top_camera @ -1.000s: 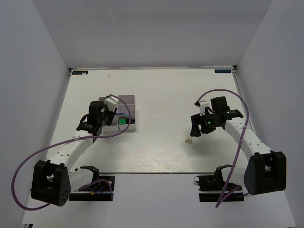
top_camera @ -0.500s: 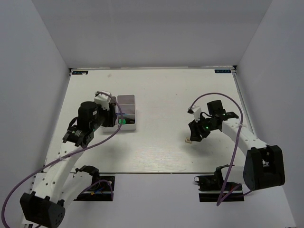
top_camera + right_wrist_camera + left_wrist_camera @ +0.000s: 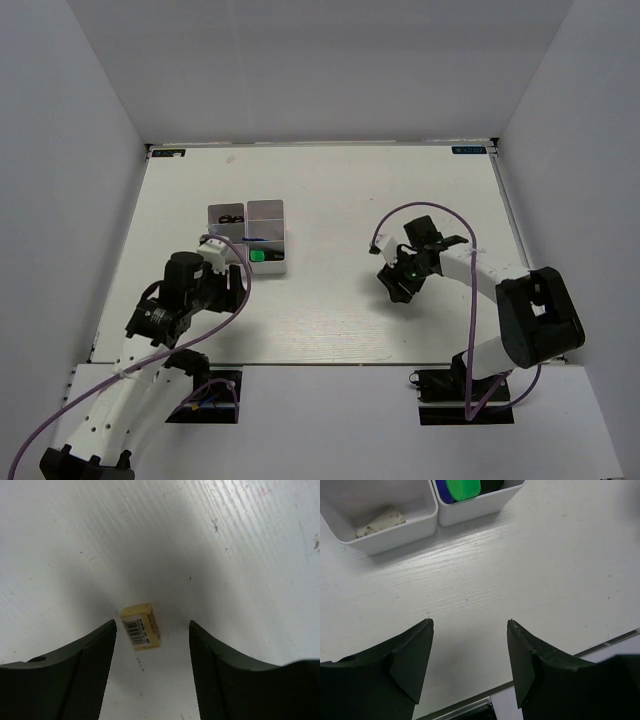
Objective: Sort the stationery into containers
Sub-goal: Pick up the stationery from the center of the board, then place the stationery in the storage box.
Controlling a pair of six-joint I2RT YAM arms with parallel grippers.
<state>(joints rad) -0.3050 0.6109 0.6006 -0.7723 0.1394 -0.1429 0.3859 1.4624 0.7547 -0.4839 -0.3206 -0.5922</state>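
The white divided tray (image 3: 248, 204) stands left of the table's middle. It holds black-handled scissors (image 3: 232, 217), a blue pen (image 3: 257, 238) and a green highlighter (image 3: 259, 256). The left wrist view shows the green highlighter (image 3: 463, 488), a purple marker (image 3: 443, 493) and a whitish speckled block (image 3: 381, 521) in two near compartments of the tray (image 3: 395, 536). My left gripper (image 3: 469, 625) (image 3: 225, 284) hangs open and empty over bare table, nearer than the tray. My right gripper (image 3: 152, 630) (image 3: 396, 285) is open, straddling a tiny beige cube (image 3: 141, 626) with a barcode label, closer to the left finger, not touching.
The table's near edge (image 3: 470, 695) runs just below my left fingers. Purple cables (image 3: 430, 212) loop over both arms. White walls close in the table on three sides.
My left arm drew back from the tray toward the near edge and its jaws widened. My right gripper moved left and down over the beige cube.
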